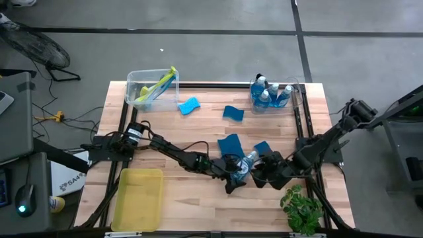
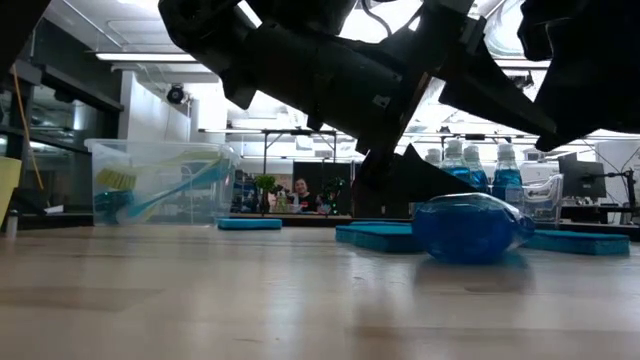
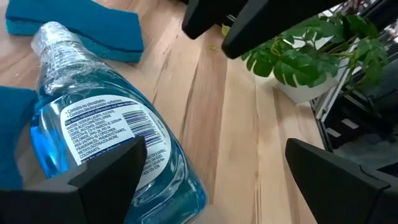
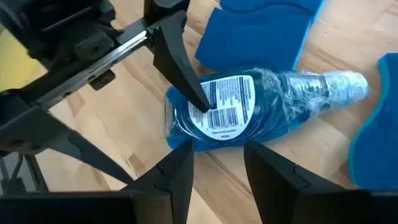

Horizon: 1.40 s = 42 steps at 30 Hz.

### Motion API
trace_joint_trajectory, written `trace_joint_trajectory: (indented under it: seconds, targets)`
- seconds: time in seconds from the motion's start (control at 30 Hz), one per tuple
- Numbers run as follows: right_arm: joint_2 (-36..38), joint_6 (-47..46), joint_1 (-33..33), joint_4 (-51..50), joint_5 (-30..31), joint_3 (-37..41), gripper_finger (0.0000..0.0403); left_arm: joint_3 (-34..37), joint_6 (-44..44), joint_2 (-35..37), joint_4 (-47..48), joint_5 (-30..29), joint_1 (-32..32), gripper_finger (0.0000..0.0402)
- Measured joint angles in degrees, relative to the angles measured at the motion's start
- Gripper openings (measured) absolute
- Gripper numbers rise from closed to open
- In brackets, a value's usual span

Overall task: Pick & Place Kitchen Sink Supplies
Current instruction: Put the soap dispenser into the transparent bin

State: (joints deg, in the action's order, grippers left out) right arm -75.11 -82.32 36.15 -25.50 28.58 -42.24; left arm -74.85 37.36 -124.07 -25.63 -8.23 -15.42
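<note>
Wood planks, pale and smooth-grained, make up the worktop [image 1: 198,211]. At its near left corner lies a shallow yellow tray [image 1: 137,198] of glossy plastic, and at the near right a small leafy potted plant [image 1: 301,208].

Toward the middle, a clear soap bottle [image 1: 246,164] full of blue liquid lies on its side, wrapped in crinkled film around the neck. Its long axis runs roughly from near left to far right, the rounded base toward the left arm and the wrapped neck end toward the far right. The left gripper [image 1: 232,180] is spread wide around the base end, one finger just beside the printed label, grasping nothing. The right gripper [image 4: 217,165] hovers over the bottle's body from the right, its fingers partly apart and not touching the bottle.

Flat blue rectangular sponges [image 1: 230,143] with a soft matte surface lie just beyond the bottle, another [image 1: 262,148] beside its neck, and two more, [image 1: 232,113] and [image 1: 188,106], lie farther back.

At the far left stands a clear plastic bin [image 1: 135,82] holding yellow-green dish brushes [image 1: 162,83] laid slantwise. At the far right a second clear bin [image 1: 296,99] holds upright blue bottles with white caps [image 1: 269,89].
</note>
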Motion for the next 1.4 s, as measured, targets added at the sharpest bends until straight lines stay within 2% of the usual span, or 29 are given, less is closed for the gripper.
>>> trace_joint_trajectory:
  seconds: [0.17, 0.27, 0.37, 0.5, 0.7, 0.8, 0.97, 1.17, 1.3, 1.4]
  targets:
    - [0.28, 4.72, -1.94, -2.9, -2.79, -0.04, 0.0134, -0.04, -1.01, 0.0, 0.53, 0.03, 0.0, 0.0385]
    - [0.28, 10.96, -5.11, -5.24, -8.07, -0.03, 0.0134, -0.02, -1.15, 0.0, 0.55, 0.11, 0.0, 0.0385]
    - [0.28, 22.98, -7.18, -5.86, -12.27, -0.04, 0.0134, 0.01, -1.11, 0.0, 0.55, 0.12, 0.0, 0.0385]
    - [0.28, 44.12, -8.77, -9.65, -15.38, -0.04, 0.0134, 0.02, -1.05, 0.0, 0.55, 0.3, -0.04, 0.0385]
    - [0.28, 78.53, -8.2, -15.45, -9.57, -0.02, 0.0134, 0.07, -0.91, -0.06, 0.55, 1.4, -0.02, 0.0385]
    - [0.28, 90.06, -7.77, -14.28, -9.54, -0.02, 0.0137, 0.07, -0.7, -0.07, 0.55, 1.42, -0.02, 0.0385]
    - [-1.22, 98.89, -8.88, -13.91, -9.51, -0.03, 0.0177, 0.07, -0.65, -0.07, 0.55, 1.44, 0.04, 0.0385]
    - [-6.72, 106.87, -11.51, -10.08, -10.91, -0.02, 0.0237, 0.07, 0.4, -0.07, 0.55, 1.53, 0.04, 0.0385]
    - [-9.53, 108.64, -13.04, -8.99, -5.95, -0.02, 0.0249, 0.07, 0.6, -0.07, 0.55, 1.55, 0.04, 0.0385]
    - [-10.33, 111.07, -14.53, -8.87, -8.4, 0.0, 0.0248, 0.07, 0.86, -0.07, 0.55, 1.6, 0.04, 0.0385]
